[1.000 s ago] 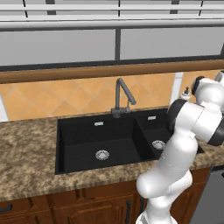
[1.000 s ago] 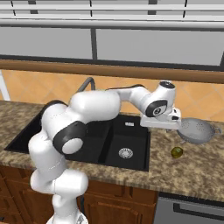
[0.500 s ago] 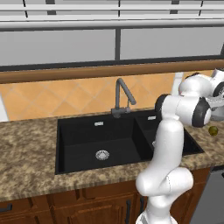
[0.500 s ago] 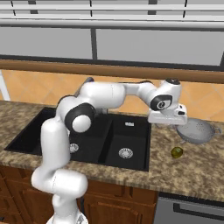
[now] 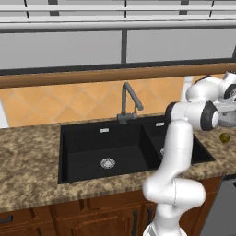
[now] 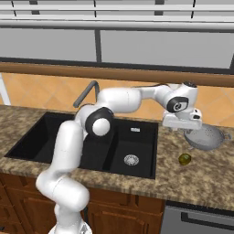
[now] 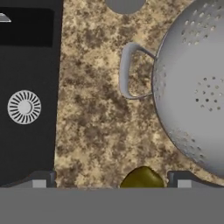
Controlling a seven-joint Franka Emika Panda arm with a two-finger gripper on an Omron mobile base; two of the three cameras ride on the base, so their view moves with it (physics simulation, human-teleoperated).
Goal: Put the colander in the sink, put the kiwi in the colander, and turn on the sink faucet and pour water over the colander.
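The silver-grey colander (image 6: 208, 137) (image 7: 197, 87) sits on the granite counter, right of the black sink (image 6: 45, 132) (image 5: 83, 147) (image 7: 26, 144). Its loop handle (image 7: 129, 70) points toward the sink. The small green-brown kiwi (image 6: 184, 158) (image 5: 224, 137) (image 7: 142, 178) lies on the counter in front of the colander. My gripper (image 6: 183, 129) (image 7: 111, 181) hangs open above the counter between the sink's right basin and the colander, with nothing between its fingertips (image 7: 39, 180). The dark faucet (image 6: 87, 96) (image 5: 129, 102) stands behind the sink, spout slanting down toward it.
A round steel drain (image 7: 24, 107) marks the right basin floor, and another drain (image 5: 107, 162) lies in the left basin. A grey round base (image 7: 124, 4) stands on the counter beyond the colander handle. A wooden ledge and window run behind the counter.
The arm has stretched out to the right, carrying the hand from over the sink's right edge to just beside the colander. Colander and kiwi have not moved. The jaws stay open.
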